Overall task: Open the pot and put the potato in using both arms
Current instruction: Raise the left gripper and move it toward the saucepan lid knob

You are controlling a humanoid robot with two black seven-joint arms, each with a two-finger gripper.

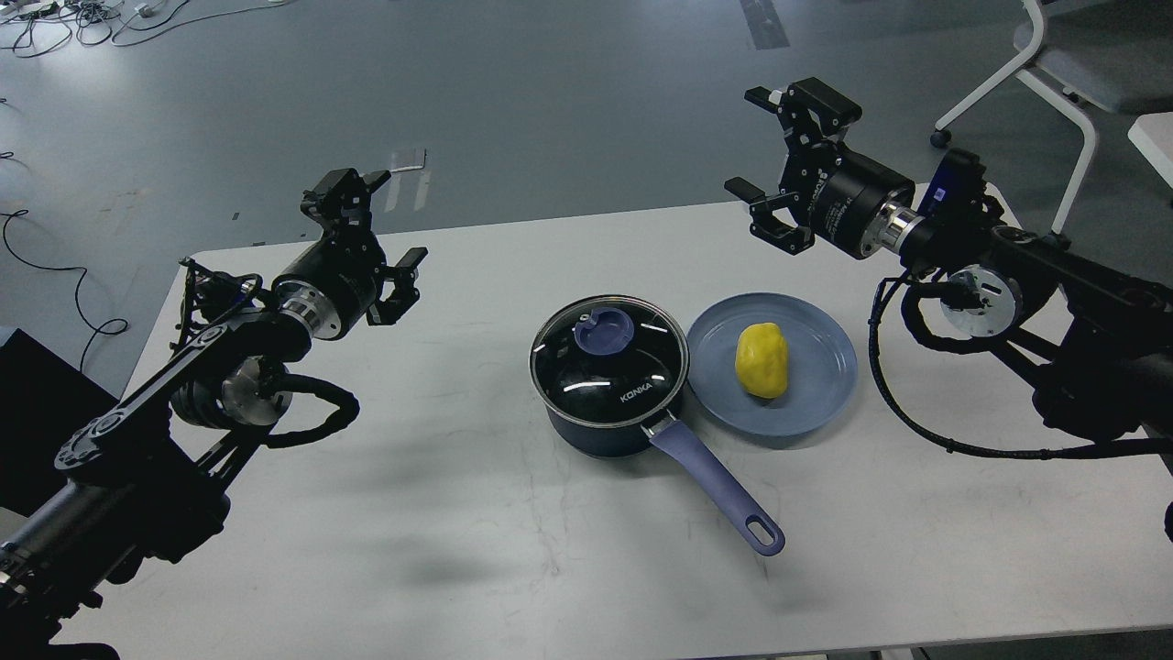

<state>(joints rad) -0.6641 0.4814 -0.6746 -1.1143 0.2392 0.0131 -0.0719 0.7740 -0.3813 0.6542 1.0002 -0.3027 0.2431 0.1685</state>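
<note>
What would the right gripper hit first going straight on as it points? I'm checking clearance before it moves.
Probably nothing: the right gripper points up and away over the table's far edge, not at the pot or potato. Depth is uncertain.

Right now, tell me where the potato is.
In the head view the potato lies on the blue plate, right of centre on the table, just right of the lidded pot.

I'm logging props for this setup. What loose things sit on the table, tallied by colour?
Blue: 2, the plate and the pot with its lavender-blue handle
Clear glass with blue knob: 1, the lid resting on the pot
Yellow: 1, the potato on the plate
Total: 4
</note>
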